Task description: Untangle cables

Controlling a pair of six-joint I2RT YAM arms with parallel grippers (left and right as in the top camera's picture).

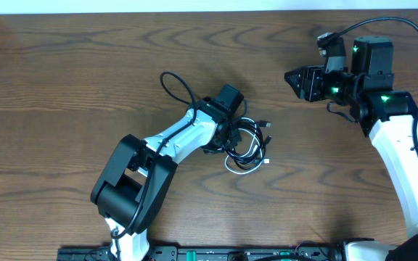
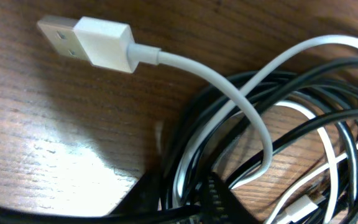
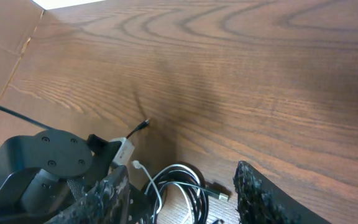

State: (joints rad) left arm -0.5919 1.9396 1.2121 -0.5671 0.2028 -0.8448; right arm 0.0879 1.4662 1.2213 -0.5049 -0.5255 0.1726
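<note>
The cables lie in one tangled bundle on the wooden table, the black cable (image 1: 250, 132) looped through the white cable (image 1: 244, 166). In the left wrist view the white USB plug (image 2: 98, 41) lies flat at upper left, and black loops (image 2: 328, 81) fill the right. My left gripper (image 1: 230, 138) is down at the bundle's left side. Its dark fingers (image 2: 219, 200) stand close together with black and white strands pinched between them. My right gripper (image 1: 290, 76) hangs open above the table to the upper right, nothing between its fingers (image 3: 263, 199). From there it looks down on the bundle (image 3: 191, 186).
A thicker black wire (image 1: 174, 88) loops through the air from the left arm back to its gripper. The left arm's white link (image 1: 183, 138) stretches from its black elbow joint to the bundle. A cardboard wall (image 3: 2, 56) stands at the table's left edge.
</note>
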